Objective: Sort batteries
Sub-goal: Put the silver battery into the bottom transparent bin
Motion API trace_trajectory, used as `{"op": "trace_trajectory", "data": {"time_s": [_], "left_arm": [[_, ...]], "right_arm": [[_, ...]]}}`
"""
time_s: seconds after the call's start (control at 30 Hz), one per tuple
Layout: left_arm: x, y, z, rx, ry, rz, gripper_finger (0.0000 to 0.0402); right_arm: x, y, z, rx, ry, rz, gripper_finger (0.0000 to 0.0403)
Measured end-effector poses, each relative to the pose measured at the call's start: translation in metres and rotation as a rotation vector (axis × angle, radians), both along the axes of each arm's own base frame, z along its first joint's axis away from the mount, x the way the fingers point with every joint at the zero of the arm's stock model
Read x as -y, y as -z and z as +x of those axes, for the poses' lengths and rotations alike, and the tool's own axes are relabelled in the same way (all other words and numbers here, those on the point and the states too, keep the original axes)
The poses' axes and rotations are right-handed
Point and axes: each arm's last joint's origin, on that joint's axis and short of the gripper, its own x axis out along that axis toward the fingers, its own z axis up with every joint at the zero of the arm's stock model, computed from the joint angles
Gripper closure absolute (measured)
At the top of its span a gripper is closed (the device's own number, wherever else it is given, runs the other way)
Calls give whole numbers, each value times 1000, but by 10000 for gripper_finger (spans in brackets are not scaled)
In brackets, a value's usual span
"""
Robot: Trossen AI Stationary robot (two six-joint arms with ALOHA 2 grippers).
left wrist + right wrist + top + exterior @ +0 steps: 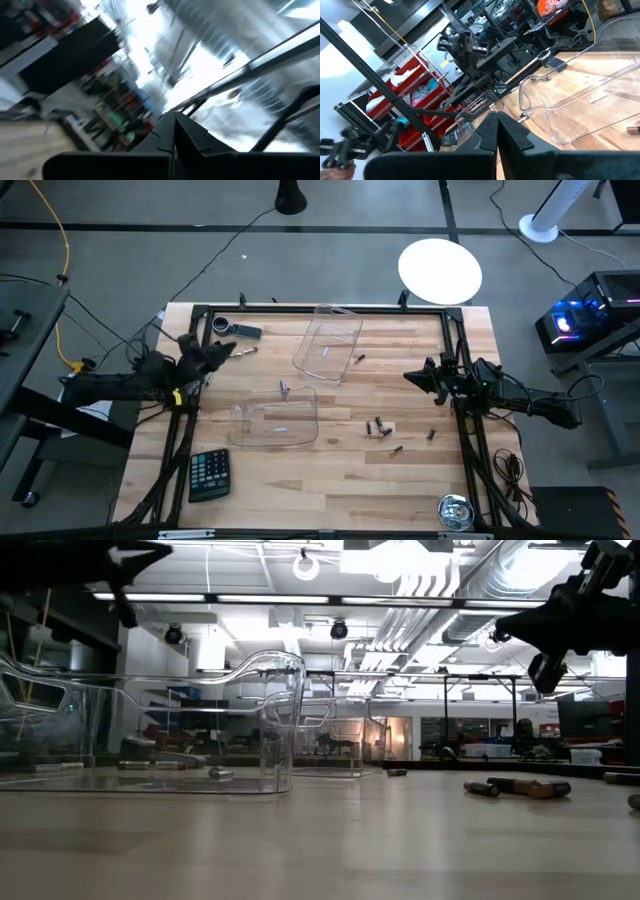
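1. Loose batteries (380, 426) lie on the bare wood right of the near clear tray (275, 422); a few sit beside trays.
2. Small, rigid and smooth, they'll likely roll; pinch across the middle.
3. Left gripper (225, 350) and right gripper (412, 376) hover closed, empty.

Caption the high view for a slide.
Both shut grippers, left and right, wait at table edges; loose batteries lie beside two clear trays.
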Motion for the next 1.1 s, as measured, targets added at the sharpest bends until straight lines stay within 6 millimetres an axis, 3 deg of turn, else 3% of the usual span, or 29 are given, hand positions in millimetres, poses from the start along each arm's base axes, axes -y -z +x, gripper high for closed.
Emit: {"op": "trace_trajectory", "data": {"time_s": [0.27, 0.37, 0.5, 0.57, 0.67, 0.83, 0.93, 1.1], "left_arm": [[-2, -82, 42, -338, 35, 315, 402], [-6, -117, 42, -434, -15, 419, 401], [-10, -153, 27, -516, -70, 519, 401], [-10, -163, 20, -541, -63, 548, 402], [-8, -165, 11, -573, -1, 556, 401], [-5, -143, 11, -643, 141, 473, 402], [-4, -128, 17, -665, 191, 415, 401], [1, -112, 21, -664, 334, 345, 401]], "right_arm": [[2, 0, 0, -1, 49, 4, 403], [7, -4, -2, 62, 238, 79, 403], [15, -14, -8, 312, 478, 412, 403], [15, -23, -11, 414, 507, 408, 403], [12, -45, -15, 586, 402, 275, 403], [10, -82, -9, 685, 349, 83, 403], [13, -104, 17, 571, 355, 41, 403], [17, -136, 81, 418, 333, 19, 403]]}}
